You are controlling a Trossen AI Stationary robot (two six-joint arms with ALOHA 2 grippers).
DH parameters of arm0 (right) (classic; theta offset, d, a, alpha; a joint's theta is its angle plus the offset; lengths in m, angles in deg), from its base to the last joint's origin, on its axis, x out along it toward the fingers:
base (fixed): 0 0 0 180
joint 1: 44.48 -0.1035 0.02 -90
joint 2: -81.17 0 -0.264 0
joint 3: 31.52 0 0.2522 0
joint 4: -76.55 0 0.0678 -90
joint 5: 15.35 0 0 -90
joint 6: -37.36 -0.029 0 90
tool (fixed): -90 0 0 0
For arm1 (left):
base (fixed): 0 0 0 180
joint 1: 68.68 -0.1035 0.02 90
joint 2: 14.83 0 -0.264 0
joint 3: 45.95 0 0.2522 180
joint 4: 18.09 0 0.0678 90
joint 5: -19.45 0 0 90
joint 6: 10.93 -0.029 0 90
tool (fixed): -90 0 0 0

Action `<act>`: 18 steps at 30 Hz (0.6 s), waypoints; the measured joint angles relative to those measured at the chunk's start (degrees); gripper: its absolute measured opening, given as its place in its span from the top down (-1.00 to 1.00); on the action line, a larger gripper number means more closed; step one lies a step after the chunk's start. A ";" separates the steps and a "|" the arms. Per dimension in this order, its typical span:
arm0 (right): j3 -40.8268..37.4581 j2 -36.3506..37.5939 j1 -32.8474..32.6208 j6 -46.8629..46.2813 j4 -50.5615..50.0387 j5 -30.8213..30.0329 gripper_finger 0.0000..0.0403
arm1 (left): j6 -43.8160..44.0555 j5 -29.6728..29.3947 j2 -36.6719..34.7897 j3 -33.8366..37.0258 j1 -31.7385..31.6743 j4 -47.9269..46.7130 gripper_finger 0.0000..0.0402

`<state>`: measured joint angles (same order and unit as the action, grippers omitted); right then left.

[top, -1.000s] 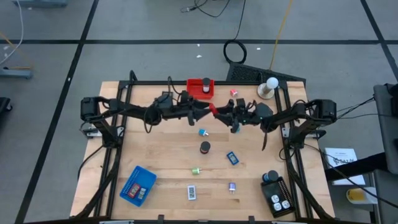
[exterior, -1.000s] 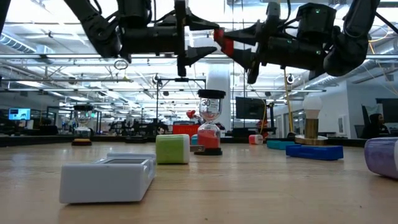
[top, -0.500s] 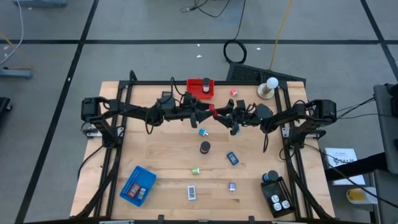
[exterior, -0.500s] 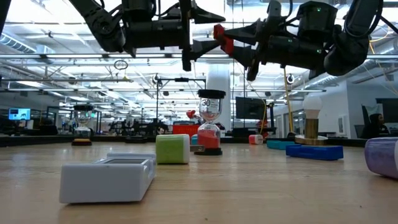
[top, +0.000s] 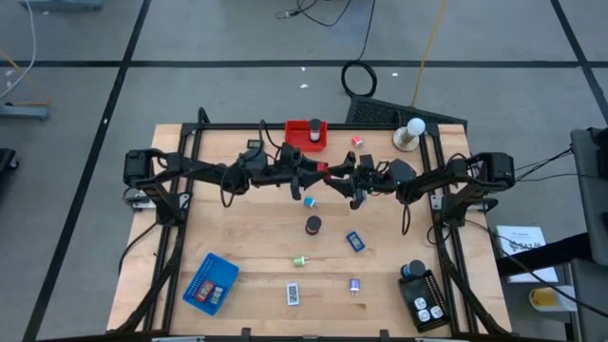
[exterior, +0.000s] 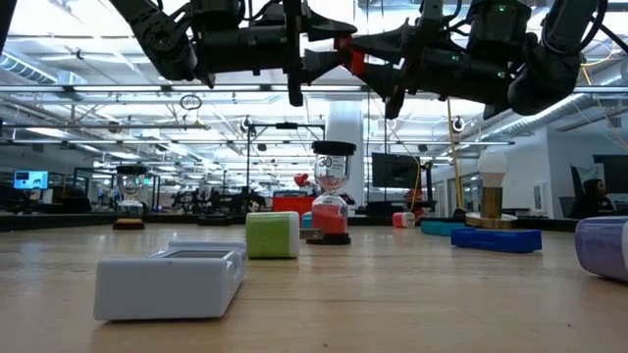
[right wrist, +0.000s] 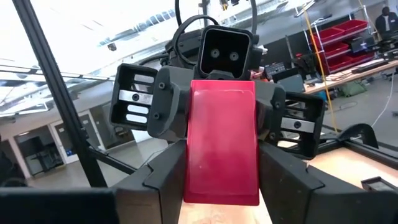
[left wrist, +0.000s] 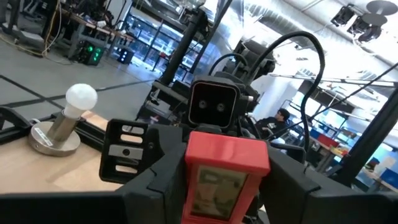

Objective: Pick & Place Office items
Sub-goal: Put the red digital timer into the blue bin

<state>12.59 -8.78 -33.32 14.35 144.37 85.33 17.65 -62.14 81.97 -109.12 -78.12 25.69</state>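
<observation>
A red rectangular block [top: 328, 172] [exterior: 350, 51] hangs high over the table's middle, between my two grippers, which meet tip to tip. My right gripper [top: 335, 175] [right wrist: 221, 186] comes from the right and is shut on the block. My left gripper [top: 317, 173] [exterior: 337, 46] comes from the left and is shut on the block too. Its fingers stand on either side of the block's labelled end [left wrist: 225, 180]. Lying loose on the table are a teal bit [top: 309, 201], a black cylinder [top: 313, 225], a blue block [top: 355, 241], a green bit [top: 298, 260], a purple bit [top: 354, 285] and a white-labelled rectangle [top: 294, 294]. My right gripper pinches the red block by its two long sides [right wrist: 193, 168] between its two fingers [right wrist: 165, 180]. It comes level from the table's right side. The block is lifted clear and sticks out past the fingertips toward the left gripper. My left gripper grips the block's other end.
A red tray [top: 306, 134] and a small red piece [top: 357, 142] sit near the far edge. The white ball on its stand [top: 410, 133] is at the far right. A blue tray [top: 210, 283] is at the near left and a black tray [top: 423, 299] at the near right.
My left gripper has moved toward the table's right, up to the right gripper, until its fingers have closed on the red block's free end. My right gripper, still shut on the block, has risen a little.
</observation>
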 joint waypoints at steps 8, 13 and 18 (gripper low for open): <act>0.02 -0.11 -1.58 5.93 -6.83 0.16 0.01 | -1.60 -0.36 -0.11 0.04 -1.17 1.91 0.19; 0.03 -0.03 -1.52 7.92 -12.11 -2.65 -0.29 | -1.88 0.84 -0.43 0.01 -3.21 2.77 0.19; 0.02 -0.02 -0.86 12.15 -17.74 -6.14 -0.56 | -6.04 0.64 -3.79 0.02 -3.73 -2.80 0.19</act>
<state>12.61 -8.80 -34.17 26.49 126.63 79.19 11.61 -61.50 78.17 -109.10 -81.85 22.89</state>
